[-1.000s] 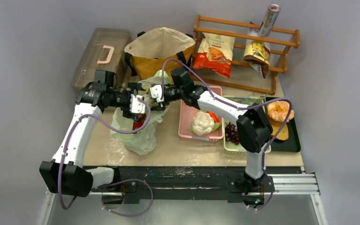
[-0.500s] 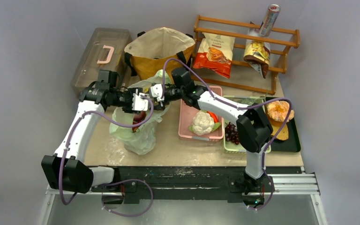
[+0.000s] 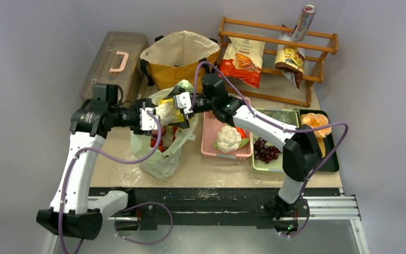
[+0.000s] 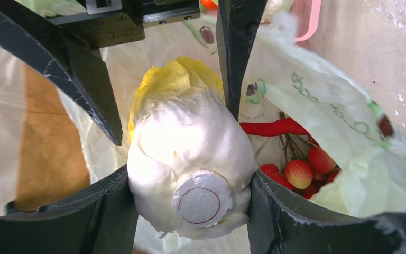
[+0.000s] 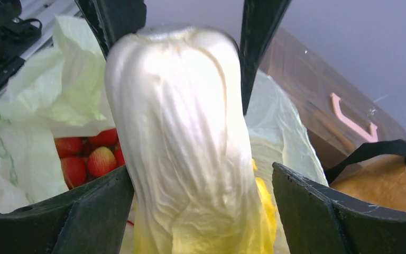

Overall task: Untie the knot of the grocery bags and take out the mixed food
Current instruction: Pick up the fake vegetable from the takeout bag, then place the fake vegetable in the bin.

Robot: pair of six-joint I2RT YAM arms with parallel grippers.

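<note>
cabbage [image 4: 190, 159]: likely light, soft, leaves bruise | left gripper [image 4: 188, 185] clamped on firm stem end | right gripper [image 5: 201, 172] spread round leafy tip

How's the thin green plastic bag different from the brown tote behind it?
The green bag is thin, crinkly and translucent; the tote is opaque, with cream lining and black straps. The green bag sags crumpled; the tote stands upright. Red fruits and a chilli show inside the green bag; from above the tote shows only lining. Both are open.
</note>
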